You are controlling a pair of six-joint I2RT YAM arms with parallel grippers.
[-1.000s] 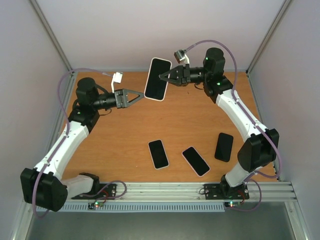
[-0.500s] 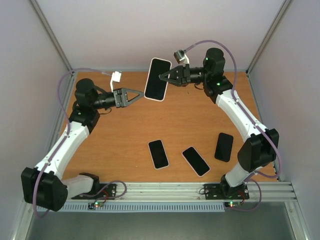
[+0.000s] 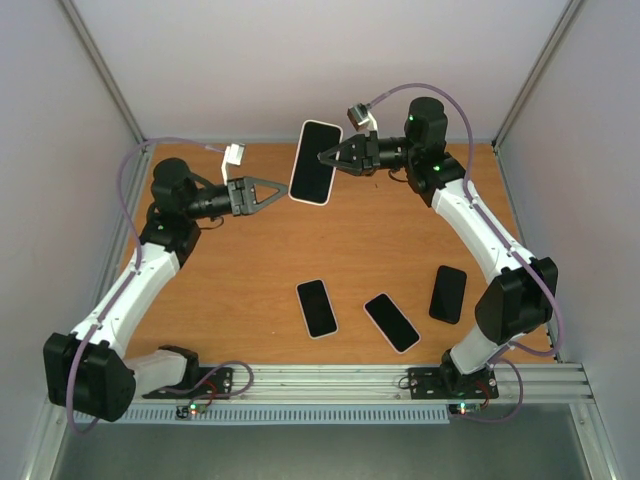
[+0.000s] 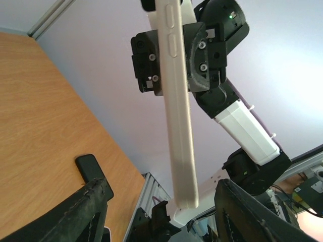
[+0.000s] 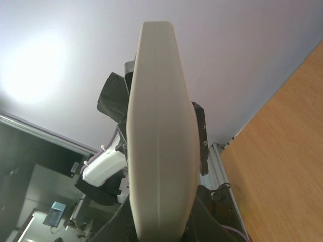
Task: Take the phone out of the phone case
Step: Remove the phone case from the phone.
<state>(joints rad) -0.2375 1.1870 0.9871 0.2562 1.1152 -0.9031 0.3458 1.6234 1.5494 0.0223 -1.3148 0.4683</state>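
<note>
Hanging in the air over the far middle of the surface (image 3: 250, 260), the phone (image 3: 313, 160) sits in its white phone case (image 4: 177, 111), black screen showing inside the pale rim. It is tilted, its top end leaning toward the far wall and a little to the right. The right end effector (image 3: 324, 157) reaches in from the right and is clamped tight on the case, one finger on the front and one on the back, about halfway along its right long edge. From the left wrist camera the case shows edge-on, side buttons visible, with the dark fingers pinching it on both faces.

The left end effector (image 3: 284, 193) points at the case's lower left corner from the left. Its fingers (image 4: 93, 201) stand well apart and hold nothing. Whether a tip brushes the corner I cannot tell.

Three other phones lie flat on the near half of the surface: one near the middle (image 3: 316, 307), one just to its right (image 3: 391, 322), and one farther right (image 3: 448, 294), all apart from each other.
</note>
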